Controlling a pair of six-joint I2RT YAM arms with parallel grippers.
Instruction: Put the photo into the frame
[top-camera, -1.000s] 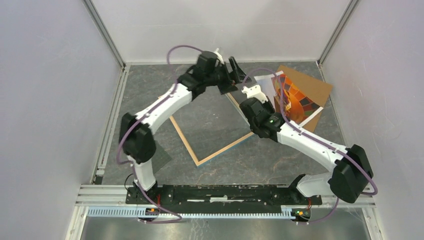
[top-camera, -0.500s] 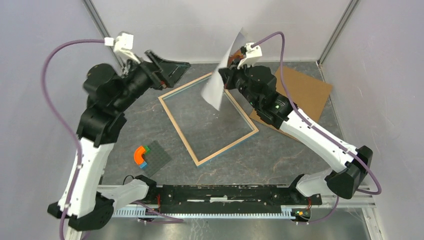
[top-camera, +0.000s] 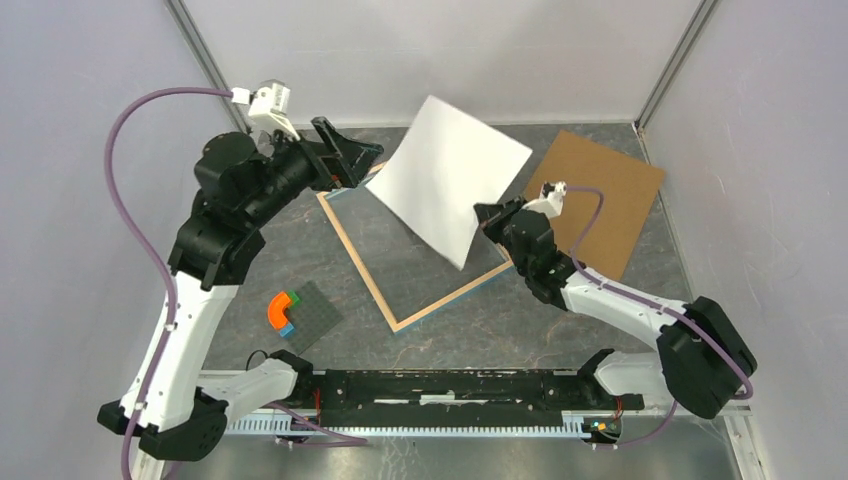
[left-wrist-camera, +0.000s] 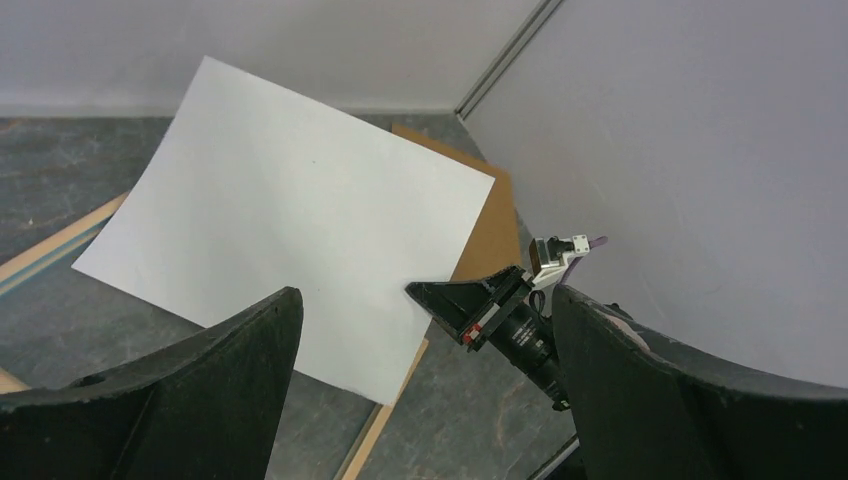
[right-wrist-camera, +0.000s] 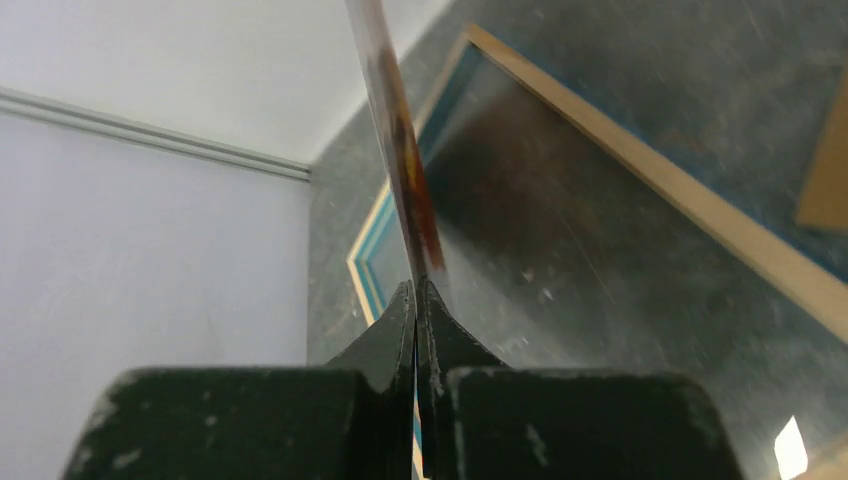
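Looking at the photo (top-camera: 450, 180) first: thin rectangular sheet of paper, plain matte white back turned up toward the top camera. Only catching the printed side edge-on and blurry in the right wrist view, as a streak of orange-red. Held up in the air and tilted over the far right part of the frame (top-camera: 358, 260), with the lowest corner dipping toward the see-through middle and the highest corner aimed at the far edge of the tabletop (top-camera: 520, 320). Can't really call the long axis, way too much slant.

Pinched along its right-hand edge by the right gripper (top-camera: 485, 215), black jaws pressed tight together on the paper. Then spotting the left gripper (top-camera: 368, 165) just beside the sheet's left corner in the top view, jaws spread wide with nothing between them.

Moving on to the frame: lying flat around the middle of the tabletop, turned diamond-wise with one corner pointing at the near edge. Thin light wood strips facing up, a sliver of bright blue peeking along the outer edges, dark marbled grey surface showing through the middle.

Also seeing a plain brown cardboard board (top-camera: 610, 200) lying flat by the far right corner. Over by the left edge, toward the near side: toy bricks (top-camera: 280, 310), one orange curved piece plus bits of green and blue, sitting on a dark grey square plate (top-camera: 318, 305).
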